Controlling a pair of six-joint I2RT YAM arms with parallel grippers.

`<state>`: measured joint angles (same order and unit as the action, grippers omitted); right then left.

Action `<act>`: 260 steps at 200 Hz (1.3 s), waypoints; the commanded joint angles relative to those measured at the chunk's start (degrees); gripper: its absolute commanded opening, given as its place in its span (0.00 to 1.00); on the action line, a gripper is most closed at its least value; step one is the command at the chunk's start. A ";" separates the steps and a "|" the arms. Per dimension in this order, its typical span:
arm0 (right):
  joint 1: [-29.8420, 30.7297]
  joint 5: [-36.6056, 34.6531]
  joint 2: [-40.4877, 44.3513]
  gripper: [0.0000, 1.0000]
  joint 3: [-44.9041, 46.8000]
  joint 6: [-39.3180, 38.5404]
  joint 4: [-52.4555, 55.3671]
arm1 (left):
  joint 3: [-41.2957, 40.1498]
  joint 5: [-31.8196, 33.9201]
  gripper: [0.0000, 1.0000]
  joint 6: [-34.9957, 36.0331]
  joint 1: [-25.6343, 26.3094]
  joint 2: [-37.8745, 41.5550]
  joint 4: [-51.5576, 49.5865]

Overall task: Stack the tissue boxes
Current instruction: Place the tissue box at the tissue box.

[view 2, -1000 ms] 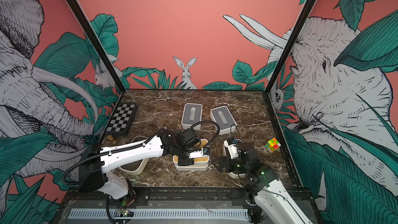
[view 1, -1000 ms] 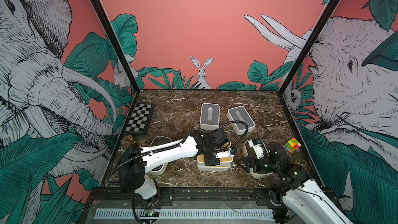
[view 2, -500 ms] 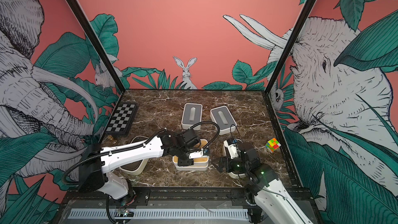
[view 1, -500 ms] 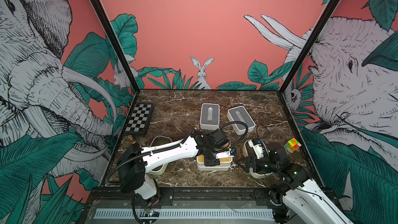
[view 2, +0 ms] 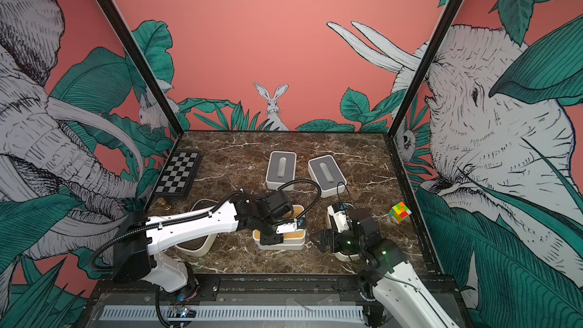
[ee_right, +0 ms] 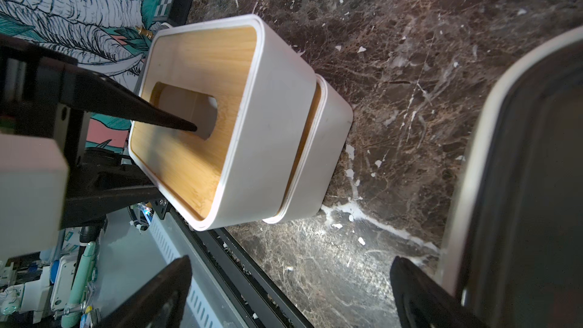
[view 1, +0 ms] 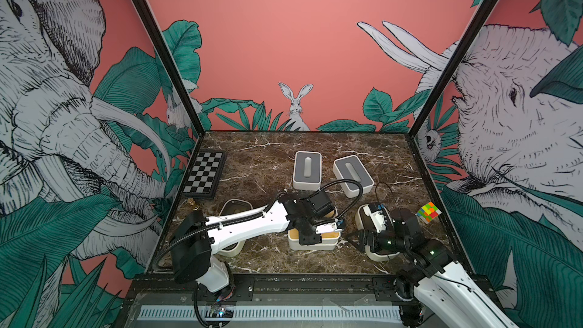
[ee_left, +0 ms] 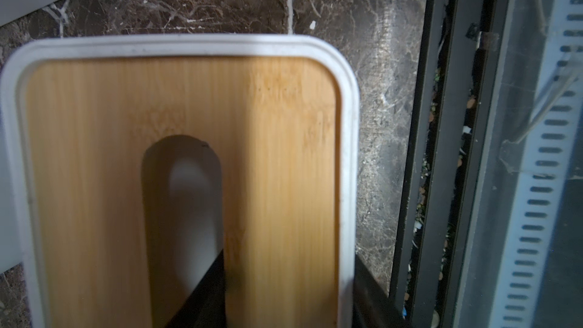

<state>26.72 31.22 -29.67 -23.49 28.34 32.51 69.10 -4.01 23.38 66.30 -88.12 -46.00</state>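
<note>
Two bamboo-lidded tissue boxes are stacked at the front middle. The upper one rests a little offset on the lower one. My left gripper is shut on the upper box's long wall, with one finger down in the lid slot and the other outside the wall. My right gripper hangs open and empty over the floor to the right of the stack, beside a dark-lidded cream box. Two grey-lidded boxes lie further back. Another dark-lidded box lies mostly under my left arm.
A checkered board lies along the left wall with a small brass piece in front of it. A multicoloured cube sits near the right wall. The black front rail runs close to the stack.
</note>
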 commanded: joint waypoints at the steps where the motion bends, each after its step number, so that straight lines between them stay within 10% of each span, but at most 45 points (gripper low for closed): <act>1: -0.11 0.86 0.03 0.98 0.85 -0.30 -0.63 | -0.46 -0.82 0.41 0.17 0.37 3.18 2.31; 260: -0.12 0.97 -0.39 0.98 0.81 -0.29 -0.70 | -0.94 -0.08 0.41 3.80 0.36 1.90 2.54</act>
<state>26.72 31.97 -29.95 -23.49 28.34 32.49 68.18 -4.19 26.55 66.41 -88.05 -45.19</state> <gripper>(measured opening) 0.980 0.509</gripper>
